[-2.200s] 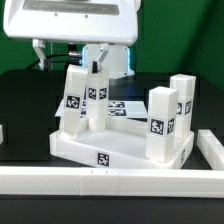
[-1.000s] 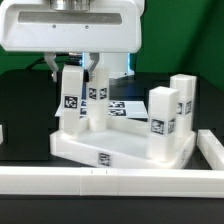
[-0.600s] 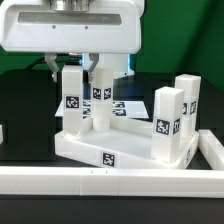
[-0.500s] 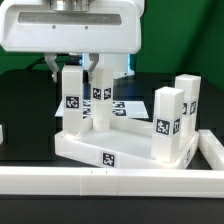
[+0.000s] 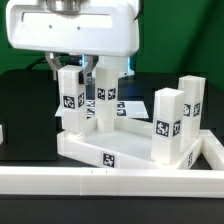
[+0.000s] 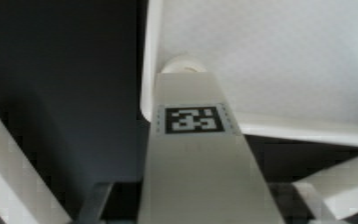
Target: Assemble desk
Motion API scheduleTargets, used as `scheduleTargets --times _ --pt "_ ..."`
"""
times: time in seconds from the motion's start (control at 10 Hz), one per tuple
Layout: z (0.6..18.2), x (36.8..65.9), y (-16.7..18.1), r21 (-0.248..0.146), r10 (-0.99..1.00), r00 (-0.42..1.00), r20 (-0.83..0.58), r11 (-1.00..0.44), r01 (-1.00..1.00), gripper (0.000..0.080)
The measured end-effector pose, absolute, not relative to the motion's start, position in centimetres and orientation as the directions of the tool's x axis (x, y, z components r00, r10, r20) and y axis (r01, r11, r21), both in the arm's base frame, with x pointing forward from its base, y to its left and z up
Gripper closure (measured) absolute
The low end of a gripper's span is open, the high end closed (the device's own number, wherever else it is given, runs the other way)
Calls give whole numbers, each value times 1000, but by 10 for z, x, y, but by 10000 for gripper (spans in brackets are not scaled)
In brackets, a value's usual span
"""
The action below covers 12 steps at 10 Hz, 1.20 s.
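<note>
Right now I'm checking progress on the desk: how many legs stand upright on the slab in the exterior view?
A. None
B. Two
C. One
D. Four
D. Four posts stand on the slab: one at the view's left in the gripper, one just right of it, and two at the view's right.

Count on inspection: one desk slab (image 5: 95,152), four upright legs (image 5: 167,125) (each tagged), one gripper (image 5: 88,66), one long white rail (image 5: 110,181) in front.
</note>
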<state>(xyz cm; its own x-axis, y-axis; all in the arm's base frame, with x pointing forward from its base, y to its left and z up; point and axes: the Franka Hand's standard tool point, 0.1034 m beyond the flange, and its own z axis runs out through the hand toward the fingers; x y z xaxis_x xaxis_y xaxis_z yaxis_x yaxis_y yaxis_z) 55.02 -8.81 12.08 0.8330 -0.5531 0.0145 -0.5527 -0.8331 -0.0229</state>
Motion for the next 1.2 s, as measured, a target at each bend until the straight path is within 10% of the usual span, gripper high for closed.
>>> scheduleTargets --times 1.2 --pt "117 553 -88 -61 -985 171 -23 -169 -984 509"
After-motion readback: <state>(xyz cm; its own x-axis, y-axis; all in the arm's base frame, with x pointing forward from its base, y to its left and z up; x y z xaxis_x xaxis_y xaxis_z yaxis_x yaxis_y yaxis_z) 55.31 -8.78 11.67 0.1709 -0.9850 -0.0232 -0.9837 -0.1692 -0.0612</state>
